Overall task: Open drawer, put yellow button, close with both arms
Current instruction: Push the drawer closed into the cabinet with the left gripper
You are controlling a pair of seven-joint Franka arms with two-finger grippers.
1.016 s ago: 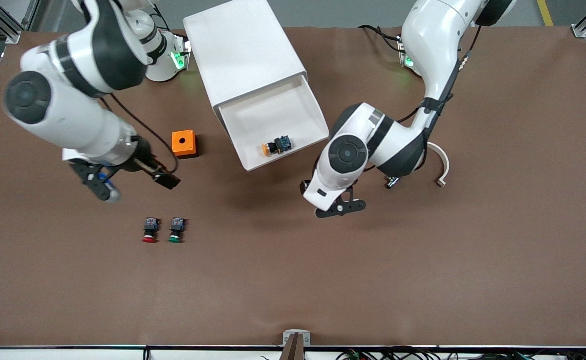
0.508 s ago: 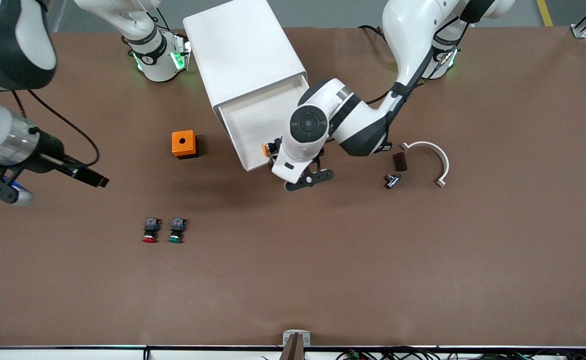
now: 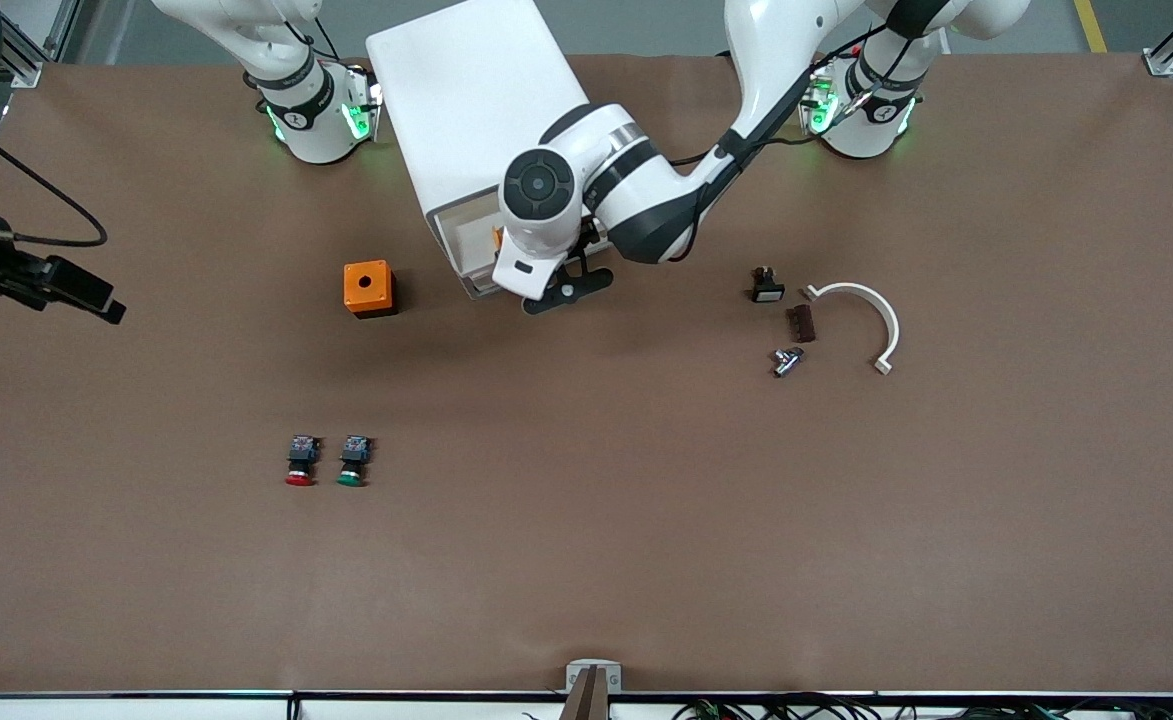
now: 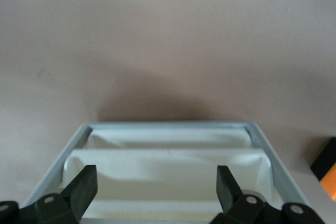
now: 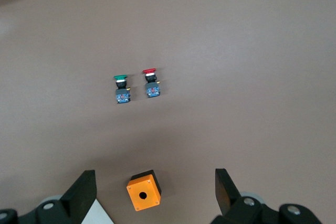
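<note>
Pressing, claw wide and empty, left claw [image 3: 558, 290] at drawer [image 3: 474, 262] front, yellow button [image 3: 497, 238] lying inside beneath it; off-centre push risking skewing or jamming; right claw [image 5: 152, 195] idling wide.

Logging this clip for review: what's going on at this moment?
The left gripper, fingers open and holding nothing, is at the front of the top drawer of the white cabinet, which is still about half open. The yellow button is just visible inside it. The right gripper hangs open, high over the orange box, and waits.
</note>
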